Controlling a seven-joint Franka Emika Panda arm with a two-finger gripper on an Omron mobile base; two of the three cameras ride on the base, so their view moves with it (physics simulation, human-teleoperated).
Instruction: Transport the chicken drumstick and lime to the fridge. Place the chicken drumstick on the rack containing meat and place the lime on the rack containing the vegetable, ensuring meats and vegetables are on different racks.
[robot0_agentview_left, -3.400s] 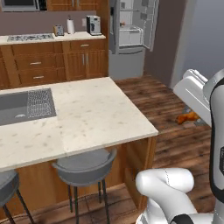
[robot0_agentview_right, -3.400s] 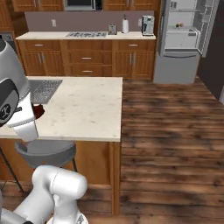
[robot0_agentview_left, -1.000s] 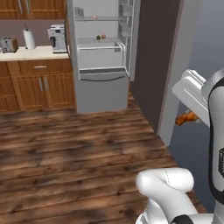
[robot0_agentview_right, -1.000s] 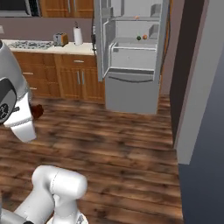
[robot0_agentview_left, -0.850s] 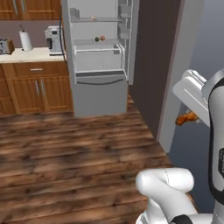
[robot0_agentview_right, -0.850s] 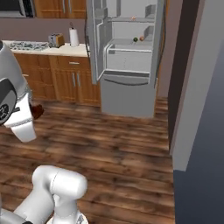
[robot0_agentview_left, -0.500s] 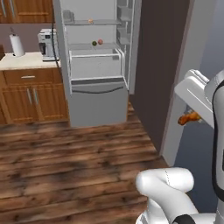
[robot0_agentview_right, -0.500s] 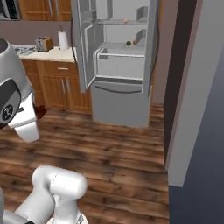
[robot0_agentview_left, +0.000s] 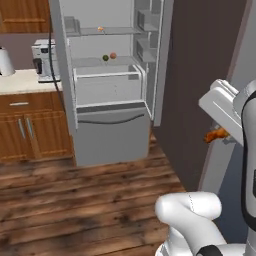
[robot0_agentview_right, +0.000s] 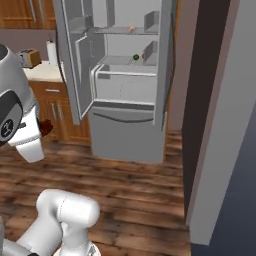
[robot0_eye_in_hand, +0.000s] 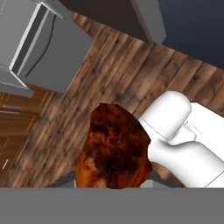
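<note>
The glossy brown chicken drumstick (robot0_eye_in_hand: 113, 153) looms close in the hand view and shows as an orange tip (robot0_agentview_left: 216, 135) beside the white hand at the right of the left base view. My gripper (robot0_agentview_left: 222, 136) is shut on it, high above the wooden floor; its fingertips are hidden behind the meat. Ahead stands the grey fridge (robot0_agentview_left: 107, 130) with both doors open. The dark green lime (robot0_agentview_left: 105, 58) lies on a middle rack next to the red-orange vegetable (robot0_agentview_left: 113, 55). The tiny orange-yellow meat (robot0_agentview_left: 100, 29) sits on the rack above. The right base view shows the lime (robot0_agentview_right: 135, 57) and meat (robot0_agentview_right: 132, 29) too.
Wooden cabinets with a pale counter (robot0_agentview_left: 20, 82) stand left of the fridge, carrying a coffee machine (robot0_agentview_left: 42, 61) and a paper towel roll (robot0_agentview_left: 5, 62). A dark wall panel (robot0_agentview_left: 200, 75) rises right of the fridge. Wooden floor (robot0_agentview_left: 75, 200) lies open between me and the fridge.
The whole view has shifted: the base has driven closer, so the fridge looks larger and nearer. The arm keeps its pose with the drumstick still held.
</note>
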